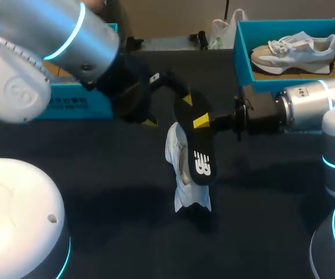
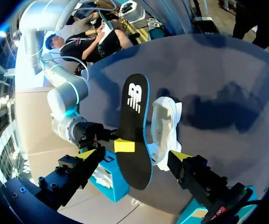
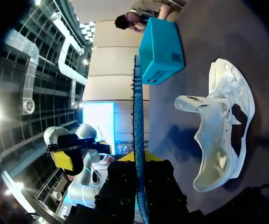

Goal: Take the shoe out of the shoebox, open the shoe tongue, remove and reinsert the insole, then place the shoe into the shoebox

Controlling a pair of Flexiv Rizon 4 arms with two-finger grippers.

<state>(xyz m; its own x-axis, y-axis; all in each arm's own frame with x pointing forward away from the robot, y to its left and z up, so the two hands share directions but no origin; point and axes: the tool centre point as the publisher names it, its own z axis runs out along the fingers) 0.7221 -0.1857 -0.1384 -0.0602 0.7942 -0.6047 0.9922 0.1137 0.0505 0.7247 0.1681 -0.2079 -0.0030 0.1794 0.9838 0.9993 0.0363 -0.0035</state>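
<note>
Shoe (image 1: pixel 179 174) out on table (image 1: pixel 97 197), insole (image 1: pixel 199 154) removed and clamped in right gripper (image 1: pixel 202 122); left gripper (image 2: pixel 134 155) fingers apart either side of it. Reinserting and repacking remain.

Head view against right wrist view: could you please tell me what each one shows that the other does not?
Only the head view shows the second shoe inside the shoebox and the printed face of the insole. Only the right wrist view shows that insole edge-on and the open mouth of the white shoe. Both show the right tool shut on the insole near the white shoe.
</note>
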